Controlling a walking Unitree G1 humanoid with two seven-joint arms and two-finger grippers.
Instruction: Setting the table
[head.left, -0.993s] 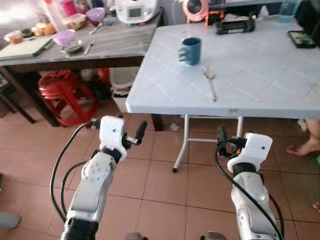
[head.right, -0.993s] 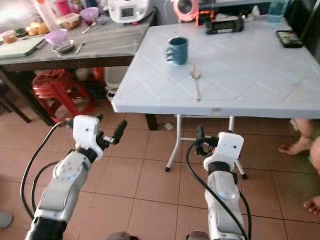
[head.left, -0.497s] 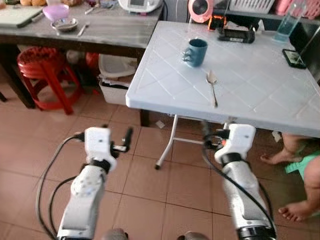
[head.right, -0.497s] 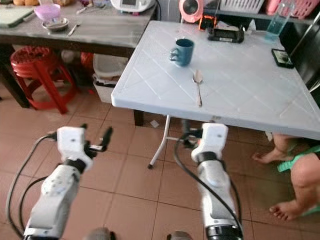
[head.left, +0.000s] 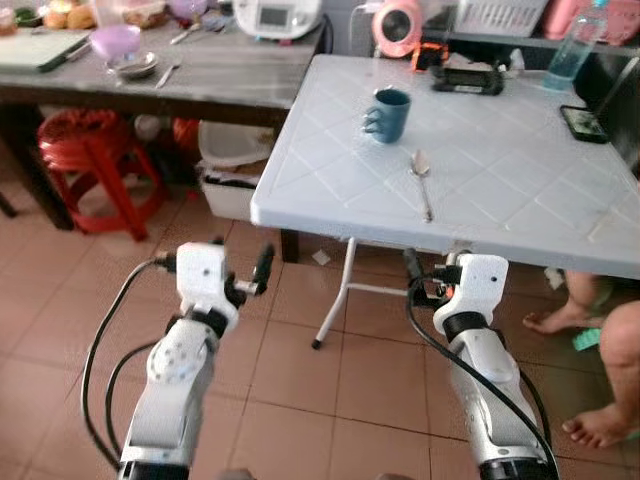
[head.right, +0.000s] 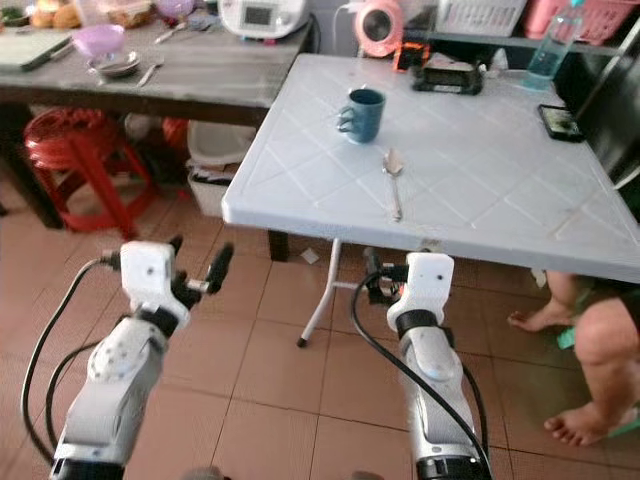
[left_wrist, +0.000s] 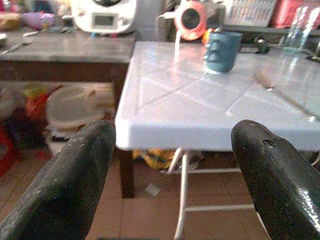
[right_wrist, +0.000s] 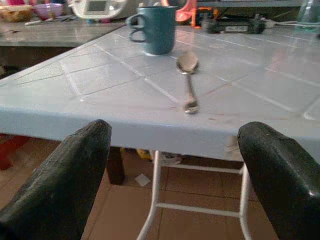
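Nearest the camera, two silver robot arms reach forward over a floor of reddish-brown tiles (head.left: 300, 380). The left gripper (left_wrist: 170, 165) hangs in the air short of the white plastic table (head.left: 520, 190), a little above the level of its top; its two black fingers (left_wrist: 65, 185) are spread wide apart with nothing between them. The right gripper (right_wrist: 175, 170) sits just above and in front of the table's near edge, fingers (right_wrist: 280, 175) likewise spread wide and holding nothing.

On the table, a metal spoon (head.left: 421, 180) lies close to the near edge, bowl pointing away from the robot. Just beyond it and slightly to the left stands a dark teal mug (head.left: 388, 114), upright, handle turned left. Mug and spoon are near each other but not touching.

Toward the table's far edge sit a black device (head.left: 468, 78), a pink round object (head.left: 398, 24) and a clear blue bottle (head.left: 566, 58); a dark phone (head.left: 583, 122) lies at the right edge. A person's bare legs and feet (head.left: 605, 380) show beside the table on the right.

To the left, a dark wooden counter (head.left: 220, 90) carries a purple bowl (head.left: 115, 42), a white appliance (head.left: 275, 16) and cutlery. A red plastic stool (head.left: 88, 160) stands beneath it.
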